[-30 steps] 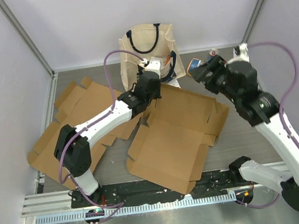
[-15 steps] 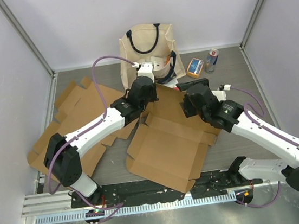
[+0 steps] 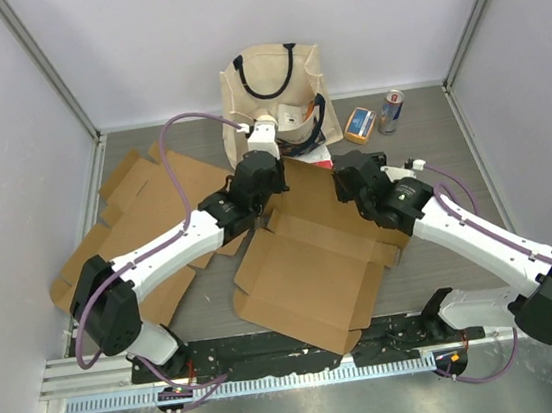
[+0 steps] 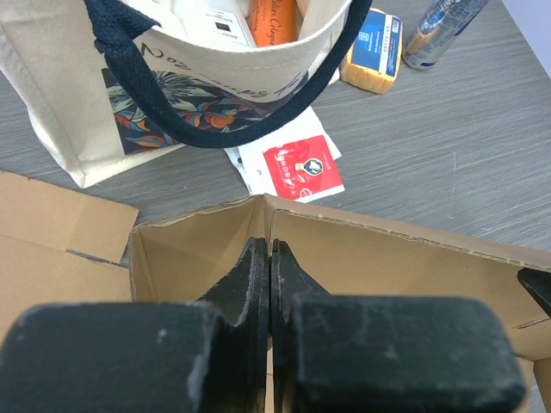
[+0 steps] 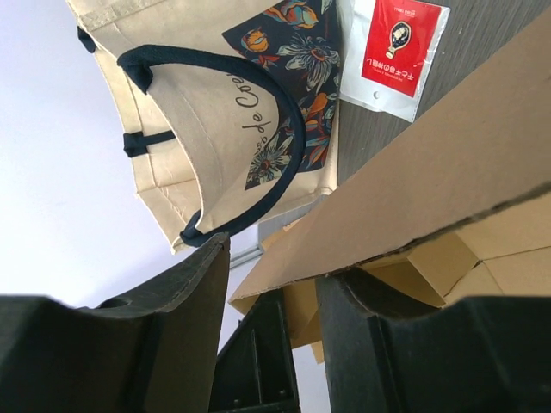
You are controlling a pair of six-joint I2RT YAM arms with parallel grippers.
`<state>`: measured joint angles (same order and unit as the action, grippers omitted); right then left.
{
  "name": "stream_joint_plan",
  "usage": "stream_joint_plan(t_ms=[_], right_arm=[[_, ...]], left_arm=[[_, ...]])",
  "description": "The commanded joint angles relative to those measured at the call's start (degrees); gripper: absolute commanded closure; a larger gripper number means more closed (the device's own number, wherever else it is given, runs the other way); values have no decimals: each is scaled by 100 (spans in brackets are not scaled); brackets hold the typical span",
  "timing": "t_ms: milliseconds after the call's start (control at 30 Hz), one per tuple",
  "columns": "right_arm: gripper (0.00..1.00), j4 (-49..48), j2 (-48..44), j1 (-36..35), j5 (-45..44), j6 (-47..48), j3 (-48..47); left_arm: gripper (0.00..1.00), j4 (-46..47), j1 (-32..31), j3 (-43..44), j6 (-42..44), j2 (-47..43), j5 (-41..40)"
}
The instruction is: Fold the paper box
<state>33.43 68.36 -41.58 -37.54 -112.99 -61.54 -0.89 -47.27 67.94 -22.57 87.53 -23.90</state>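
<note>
Left jaws are pressed together at the raised far wall of the box [image 3: 308,263], which lies in the middle of the bench [image 3: 440,146]. Right jaws gape astride that wall. Best to close the right squarely, then fold gently along the crease.

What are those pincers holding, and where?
Left pincer appears shut on the cardboard box at its raised back wall; right pincer straddles that wall's edge, open.

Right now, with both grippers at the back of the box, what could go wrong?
1. The left gripper is shut on the back corner of the box; pulling could tear it.
2. The right gripper is open around the back wall, which may slip out.
3. The bag and red packet sit close behind and could get shoved.
</note>
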Motion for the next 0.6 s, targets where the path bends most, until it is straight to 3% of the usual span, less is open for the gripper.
stream_joint_plan(t_ms=[0, 67, 100, 233, 300, 400, 467, 500, 567], right_arm=[[50, 164, 107, 54, -333, -487, -245], [52, 155, 160, 63, -316, -478, -245], [59, 164, 169, 71, -298, -496, -219], [68, 94, 178, 150, -272, -496, -87], [82, -90, 161, 255, -297, -242, -43], [92, -179, 178, 352, -394, 241, -113], [96, -249, 91, 414, -526, 513, -95], [96, -293, 38, 458, -544, 741, 18], [97, -642, -199, 537, -570, 1041, 220]], left_arm=[[100, 554, -28, -62, -72, -315, -194], [100, 581, -28, -88, -81, -341, -211], [100, 607, -37, -97, -90, -341, -212], [100, 747, -37, -228, -116, -412, -177], [100, 756, -37, -238, -160, -464, -150], [100, 695, -37, -290, -213, -535, -27], [91, 442, -37, -325, -318, -631, 157], [74, 405, -37, -378, -353, -797, 253], [58, 361, -37, -623, -450, -1017, 638]])
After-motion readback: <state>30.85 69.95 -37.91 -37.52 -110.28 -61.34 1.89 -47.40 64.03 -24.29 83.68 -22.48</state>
